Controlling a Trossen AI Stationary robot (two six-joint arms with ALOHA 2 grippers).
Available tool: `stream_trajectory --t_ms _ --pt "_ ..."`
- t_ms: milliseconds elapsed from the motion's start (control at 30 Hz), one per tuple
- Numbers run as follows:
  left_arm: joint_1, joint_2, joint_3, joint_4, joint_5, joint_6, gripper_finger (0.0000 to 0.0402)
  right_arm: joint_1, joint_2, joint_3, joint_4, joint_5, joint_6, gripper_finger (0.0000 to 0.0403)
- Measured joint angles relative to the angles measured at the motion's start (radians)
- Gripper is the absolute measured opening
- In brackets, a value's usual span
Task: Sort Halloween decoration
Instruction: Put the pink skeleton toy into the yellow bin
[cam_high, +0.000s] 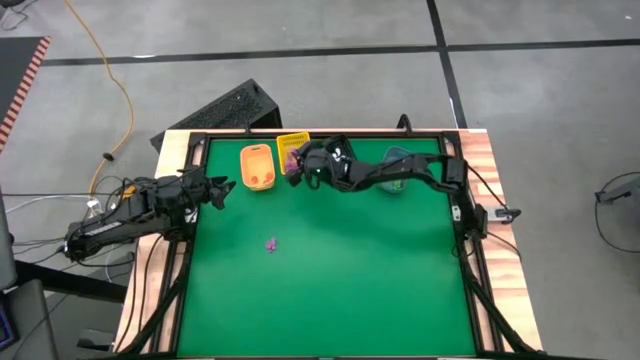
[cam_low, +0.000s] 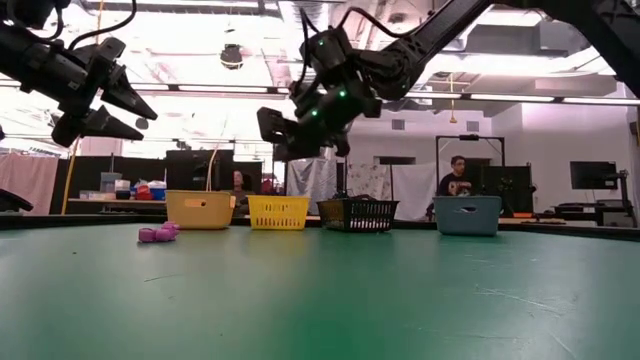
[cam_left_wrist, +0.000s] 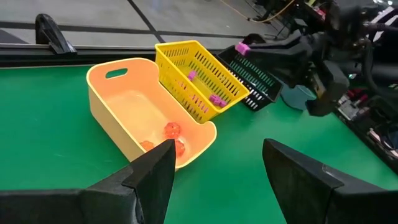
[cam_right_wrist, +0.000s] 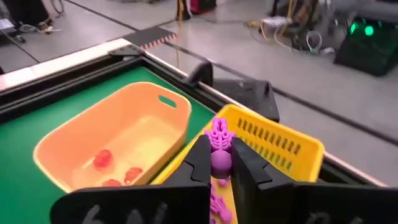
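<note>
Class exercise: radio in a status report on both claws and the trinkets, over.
Right claw shut on purple plastic trinket over yellow mesh bin. Left claw open, idle. One purple trinket on mat. Path clear.

The green tabletop (cam_high: 330, 290) looks matt, cloth-like — edged in pale wood. The smooth orange plastic bin (cam_left_wrist: 124, 112) shines softly; the yellow plastic lattice basket (cam_left_wrist: 199, 78) and purple plastic skeleton trinket (cam_right_wrist: 219, 146) look glossy.

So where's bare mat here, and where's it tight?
Bare: the green mat nearer than the lone purple trinket. Crowded: the far edge, with the orange bin, yellow bin and right pincer holding a purple skeleton.
</note>
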Motion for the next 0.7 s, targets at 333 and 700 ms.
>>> stream_trajectory --t_ms 333,700 --pt "0.000 0.000 0.000 -0.004 -0.016 0.004 0.0231 -0.019 0.000 0.000 -0.056 -0.029 0.064 0.0044" --pt "0.000 0.000 0.000 -0.004 -0.016 0.008 0.0231 -0.028 0.000 0.000 -0.094 -0.066 0.105 0.0076"
